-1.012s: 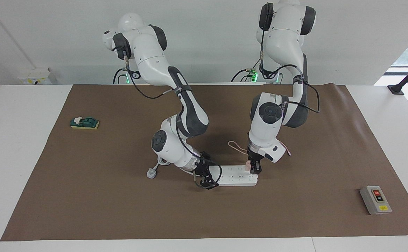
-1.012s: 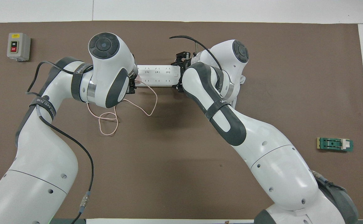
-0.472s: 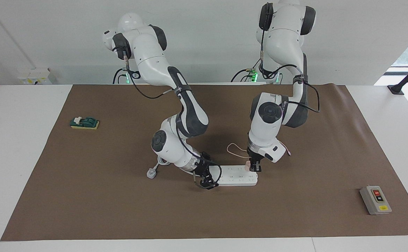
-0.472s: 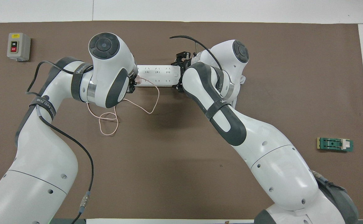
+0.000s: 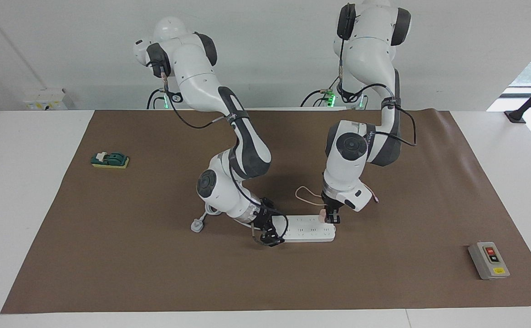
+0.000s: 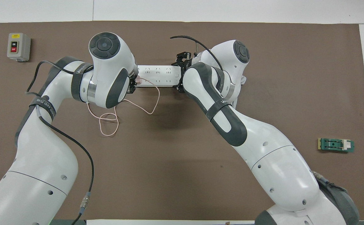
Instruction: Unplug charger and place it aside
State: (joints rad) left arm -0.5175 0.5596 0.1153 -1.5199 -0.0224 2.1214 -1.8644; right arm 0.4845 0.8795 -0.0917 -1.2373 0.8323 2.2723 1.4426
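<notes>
At the middle of the table, on the brown mat, the long white power strip lies crosswise. The small pink charger sits plugged into the strip's end toward the left arm. The left tool stands straight down over that end, its fingers closed on the charger. The charger's thin pink cable runs off toward the robots and loops on the mat. The right tool is down at the strip's other end, at the strip's edge; its fingers stand wide open. A white plug lies some way beyond that end. A grey switch box rests near the mat's corner at the left arm's end, a green block toward the right arm's end.
</notes>
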